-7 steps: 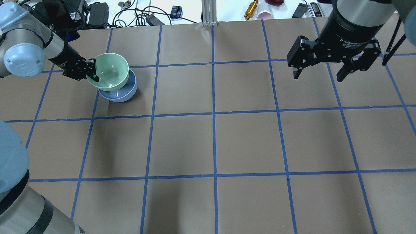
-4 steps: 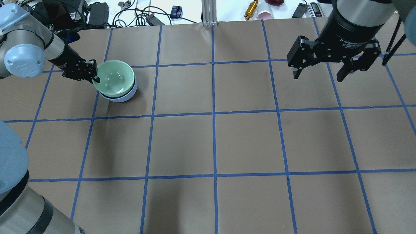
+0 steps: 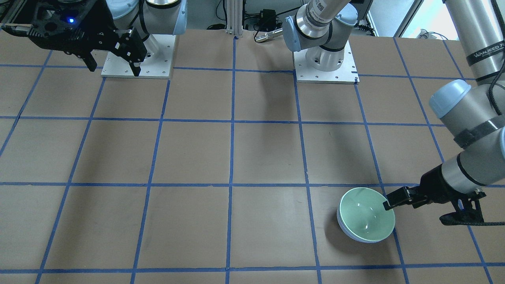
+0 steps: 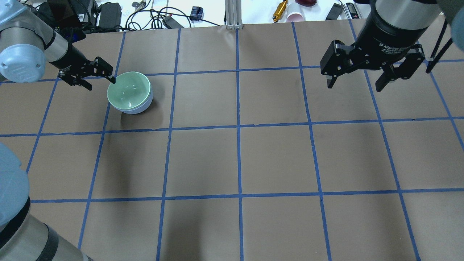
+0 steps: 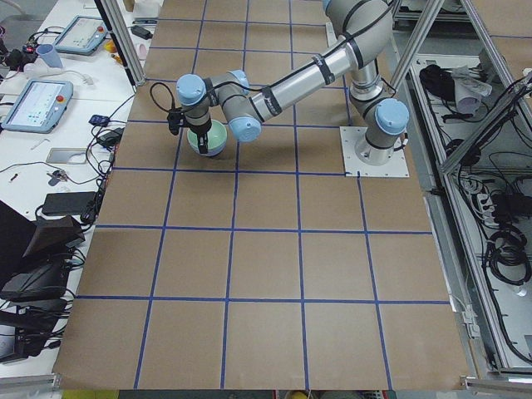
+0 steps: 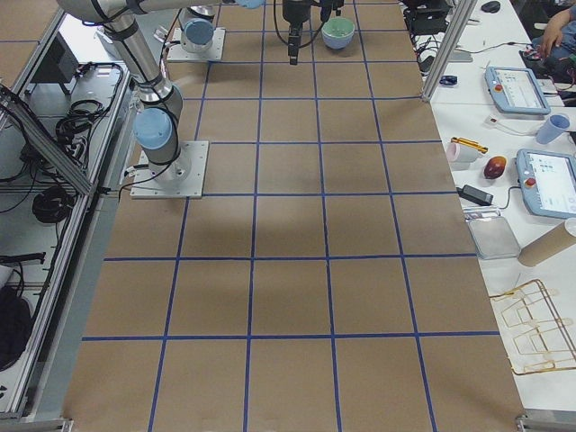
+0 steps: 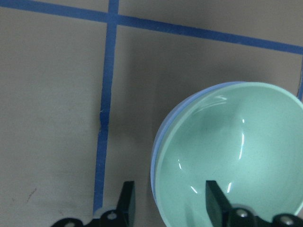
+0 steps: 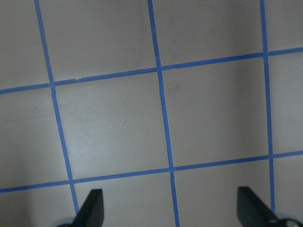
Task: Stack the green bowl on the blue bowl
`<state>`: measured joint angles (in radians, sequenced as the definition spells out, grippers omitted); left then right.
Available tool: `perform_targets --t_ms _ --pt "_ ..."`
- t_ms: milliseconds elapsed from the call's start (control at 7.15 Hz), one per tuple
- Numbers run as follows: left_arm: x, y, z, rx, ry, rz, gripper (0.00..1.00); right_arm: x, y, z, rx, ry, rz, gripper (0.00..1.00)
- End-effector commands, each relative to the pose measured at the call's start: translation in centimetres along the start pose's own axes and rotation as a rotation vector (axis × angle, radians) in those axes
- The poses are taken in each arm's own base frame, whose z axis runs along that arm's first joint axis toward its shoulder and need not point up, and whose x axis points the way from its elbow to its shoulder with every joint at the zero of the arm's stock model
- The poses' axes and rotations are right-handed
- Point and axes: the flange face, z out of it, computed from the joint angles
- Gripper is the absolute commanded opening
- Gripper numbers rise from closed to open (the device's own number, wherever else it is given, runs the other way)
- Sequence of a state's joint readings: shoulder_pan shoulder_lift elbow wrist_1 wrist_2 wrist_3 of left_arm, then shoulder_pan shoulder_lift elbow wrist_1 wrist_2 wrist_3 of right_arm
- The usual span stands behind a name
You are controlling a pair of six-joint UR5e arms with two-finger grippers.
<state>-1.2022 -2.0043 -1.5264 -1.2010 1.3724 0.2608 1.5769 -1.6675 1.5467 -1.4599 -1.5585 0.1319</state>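
Note:
The green bowl (image 4: 128, 90) sits nested inside the blue bowl (image 4: 140, 109) at the far left of the table, and only the blue bowl's outer wall and rim show. My left gripper (image 4: 102, 84) is open and empty beside the stack's left rim, touching neither bowl. In the left wrist view one finger (image 7: 213, 203) hangs over the green bowl (image 7: 236, 151) and the other finger (image 7: 127, 203) is outside the blue bowl (image 7: 157, 156). My right gripper (image 4: 354, 87) is open and empty, high over the far right of the table.
The brown table has a blue tape grid (image 4: 238, 127). Cables, a yellow tool (image 4: 280, 10) and an aluminium post (image 4: 233, 14) lie past the far edge. The arm base plates (image 3: 325, 65) stand at the robot's side.
The green bowl went down into the blue bowl. My left gripper let go of its rim, opened and rose a little. The right arm has not moved.

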Motion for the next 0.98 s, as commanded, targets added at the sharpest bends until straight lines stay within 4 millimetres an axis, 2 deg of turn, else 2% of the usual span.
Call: perform_targets --t_ms 0,140,280,419,699,839 --pt "5.1 1.5 -6.3 0.001 -0.019 0.050 1.00 0.0 0.0 0.0 0.001 0.000 0.000 1.00" --pt "8.7 2.3 -9.5 -0.021 -0.080 0.040 1.00 0.0 0.0 0.0 0.001 0.000 0.000 1.00" --pt "12.2 3.1 -11.7 0.000 -0.129 0.068 1.00 0.0 0.0 0.0 0.001 0.000 0.000 1.00" --pt "14.6 4.6 -13.0 -0.001 -0.195 0.104 1.00 0.0 0.0 0.0 -0.001 -0.001 0.000 1.00" --pt "22.5 8.2 -14.7 0.047 -0.205 0.124 1.00 0.0 0.0 0.0 0.001 0.000 0.000 1.00" --pt "25.0 10.1 -15.3 0.047 -0.202 0.159 1.00 0.0 0.0 0.0 0.001 0.000 0.000 1.00"
